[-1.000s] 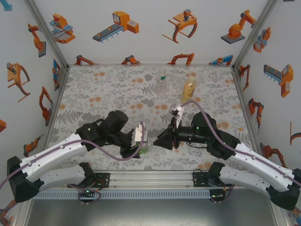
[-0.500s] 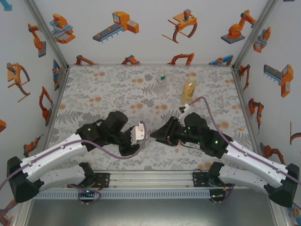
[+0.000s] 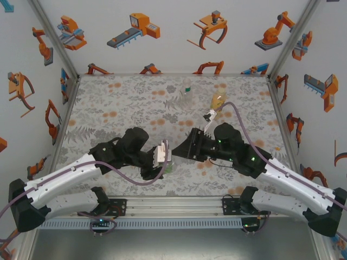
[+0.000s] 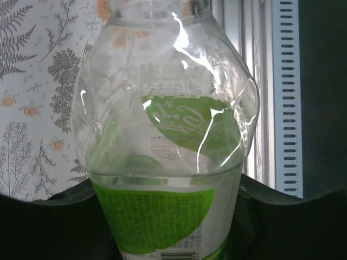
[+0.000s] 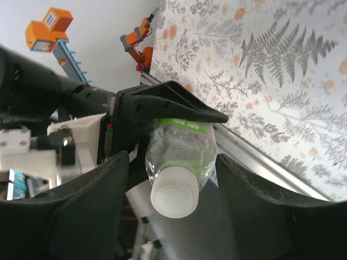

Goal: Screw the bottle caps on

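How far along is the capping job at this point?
Done-looking: a white cap sits on the green-labelled bottle. In hand: left pincer grips that bottle; right pincer stands open around the cap. Remaining: clear bottle and amber bottle, caps unclear.

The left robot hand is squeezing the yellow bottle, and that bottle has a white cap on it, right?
Not the yellow one. The left gripper holds the clear bottle with a green label, as the left wrist view shows. It does have a white cap on it. The yellow bottle stands farther back.
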You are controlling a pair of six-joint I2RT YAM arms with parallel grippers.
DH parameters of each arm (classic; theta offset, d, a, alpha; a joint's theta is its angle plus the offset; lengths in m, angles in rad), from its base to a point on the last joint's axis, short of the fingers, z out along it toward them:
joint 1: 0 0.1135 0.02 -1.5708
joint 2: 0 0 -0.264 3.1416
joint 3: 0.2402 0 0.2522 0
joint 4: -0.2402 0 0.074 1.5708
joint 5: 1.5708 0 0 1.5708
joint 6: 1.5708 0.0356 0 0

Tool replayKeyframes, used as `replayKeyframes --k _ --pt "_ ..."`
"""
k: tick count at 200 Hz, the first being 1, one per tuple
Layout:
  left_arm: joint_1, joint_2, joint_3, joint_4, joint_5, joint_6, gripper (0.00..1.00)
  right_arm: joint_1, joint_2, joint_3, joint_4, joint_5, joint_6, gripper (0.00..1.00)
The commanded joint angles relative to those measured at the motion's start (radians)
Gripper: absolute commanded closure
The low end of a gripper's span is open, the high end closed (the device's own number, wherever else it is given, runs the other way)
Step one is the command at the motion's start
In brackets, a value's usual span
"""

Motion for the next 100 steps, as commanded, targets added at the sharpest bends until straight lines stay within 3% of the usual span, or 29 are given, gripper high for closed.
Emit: replayKeyframes --k 1,43,100 --pt "-0.003 -0.005 0.025 0.018 0.068 0.021 1.0 -0.008 -0.047 0.047 0.004 -0.02 -0.279 0.43" --pt "-0.003 -0.025 0.018 0.013 0.083 0.015 1.0 -0.011 -0.101 0.07 -0.02 -0.154 -0.692 0.38" --pt "-0.003 -0.032 0.021 -0.005 0.111 0.004 1.0 -0.011 -0.026 0.218 -0.301 -0.441 -1.357 0.4"
